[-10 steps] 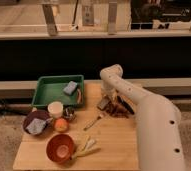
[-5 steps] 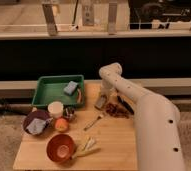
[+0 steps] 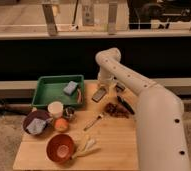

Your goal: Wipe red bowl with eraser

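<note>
**Gripper raised at the eraser, its tip hard to read**

The white arm (image 3: 154,115) fills the right side, and its lower part is cut off by the picture's edge. It bends at an elbow above the bench (image 3: 111,142) and drops toward the far middle of the board. The gripper (image 3: 105,85) sits at the far end of the eraser (image 3: 99,94), touching it, well above the bench. It merges with the dark background there, so how wide it stands, or whether it grips anything, cannot be made out.

The eraser is up off the bench, just right of the green tray (image 3: 48,90), well apart from the red bowl (image 3: 60,147) at the near left corner.

A blue-grey sponge (image 3: 70,87) lies in the tray. A purple bowl (image 3: 36,122) holds something greyish that is too blurred to name. Between the tray and the red bowl are a white cup (image 3: 55,108) and an orange round thing (image 3: 61,124). A fork-like utensil (image 3: 93,121) lies mid-bench. A black-handled tool (image 3: 125,103) lies by the arm, partly hidden.
</note>
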Motion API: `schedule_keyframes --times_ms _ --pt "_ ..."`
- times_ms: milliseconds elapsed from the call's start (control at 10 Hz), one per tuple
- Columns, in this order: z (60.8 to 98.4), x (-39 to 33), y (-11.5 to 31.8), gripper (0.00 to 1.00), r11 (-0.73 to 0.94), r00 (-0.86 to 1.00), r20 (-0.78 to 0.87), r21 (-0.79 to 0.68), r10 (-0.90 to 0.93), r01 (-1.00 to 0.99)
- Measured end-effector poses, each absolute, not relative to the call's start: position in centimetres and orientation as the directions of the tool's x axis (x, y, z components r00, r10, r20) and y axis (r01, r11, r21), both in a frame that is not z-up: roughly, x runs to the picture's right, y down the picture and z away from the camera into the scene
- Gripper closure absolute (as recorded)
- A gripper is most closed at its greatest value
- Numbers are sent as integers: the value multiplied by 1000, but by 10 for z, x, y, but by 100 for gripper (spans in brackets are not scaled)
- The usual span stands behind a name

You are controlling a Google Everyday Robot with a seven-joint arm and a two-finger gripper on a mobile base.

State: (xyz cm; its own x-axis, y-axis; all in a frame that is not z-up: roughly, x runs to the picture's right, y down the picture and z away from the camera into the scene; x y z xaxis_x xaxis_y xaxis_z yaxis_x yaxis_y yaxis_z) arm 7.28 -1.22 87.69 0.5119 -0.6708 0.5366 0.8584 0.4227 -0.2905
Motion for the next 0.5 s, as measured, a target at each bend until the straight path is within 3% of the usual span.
schedule_keyframes --times_ms 500 --pt "797 52 8 100 398 423 568 -176 -706 900"
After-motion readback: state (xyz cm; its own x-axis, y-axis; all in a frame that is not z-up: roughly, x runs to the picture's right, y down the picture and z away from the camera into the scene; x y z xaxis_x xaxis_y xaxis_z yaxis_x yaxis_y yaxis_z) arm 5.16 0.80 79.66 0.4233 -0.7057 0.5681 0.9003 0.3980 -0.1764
